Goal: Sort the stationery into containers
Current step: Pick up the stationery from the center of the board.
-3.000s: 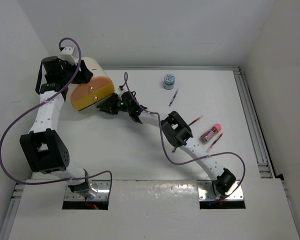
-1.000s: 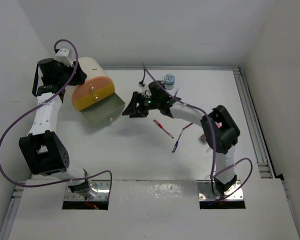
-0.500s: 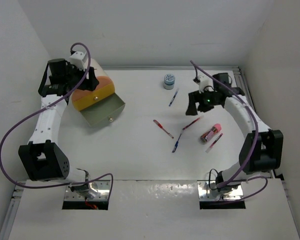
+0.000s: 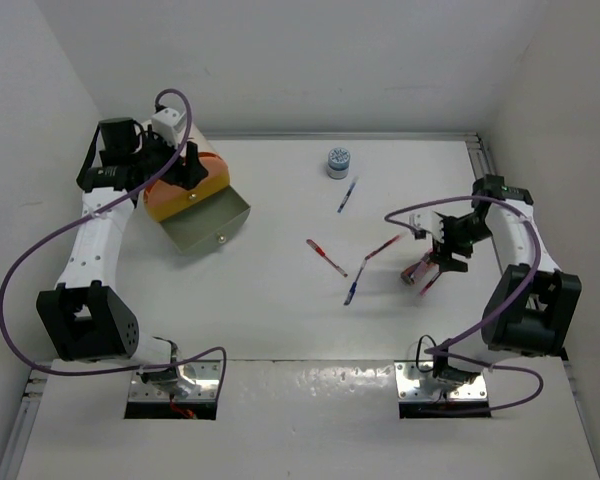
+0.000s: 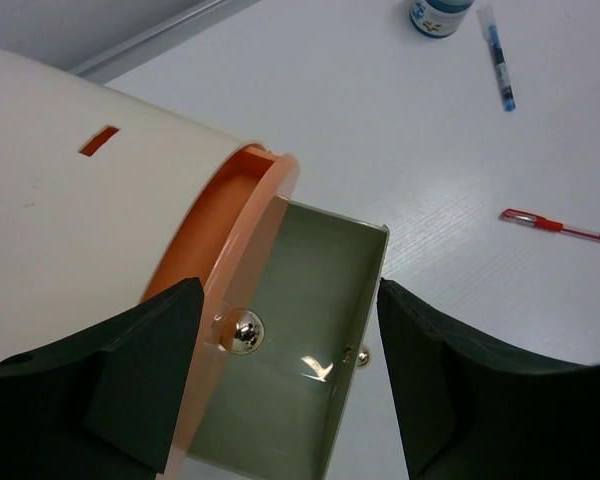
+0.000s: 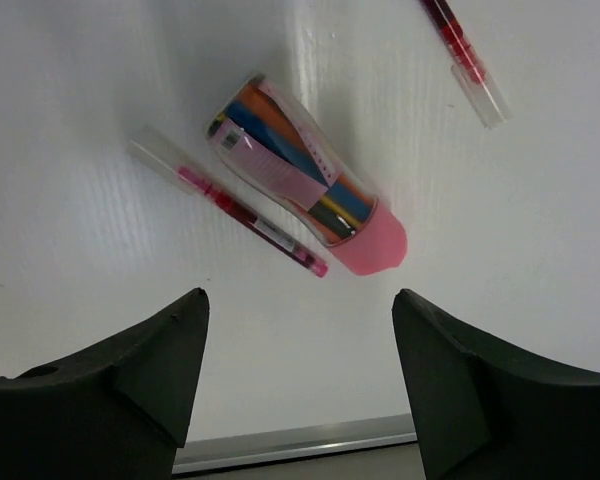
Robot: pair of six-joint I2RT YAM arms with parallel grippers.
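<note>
The container (image 4: 185, 185) lies on its side at the back left, a cream cylinder (image 5: 70, 200) with an orange front and a grey-green drawer (image 5: 300, 330) pulled out. My left gripper (image 4: 178, 165) (image 5: 288, 300) hangs open over the front and drawer. A blue-and-white tub (image 4: 338, 161) stands at the back. Loose pens lie mid-table: a blue pen (image 4: 348, 195), a red pen (image 4: 326, 257), another blue pen (image 4: 354, 285) and another red pen (image 4: 383, 246). My right gripper (image 4: 443, 252) (image 6: 298, 310) is open above a clear pink-capped tube (image 6: 300, 185) beside a red pen (image 6: 230, 205).
A metal rail (image 4: 505, 240) runs along the table's right edge, close to the right arm. White walls close in the back and both sides. A purple cable (image 4: 25, 260) loops off the left arm.
The right arm has swung from beside the drawer across to the right side, ending over the pink-capped tube. The left gripper has opened wider and shifted a little right over the container.
</note>
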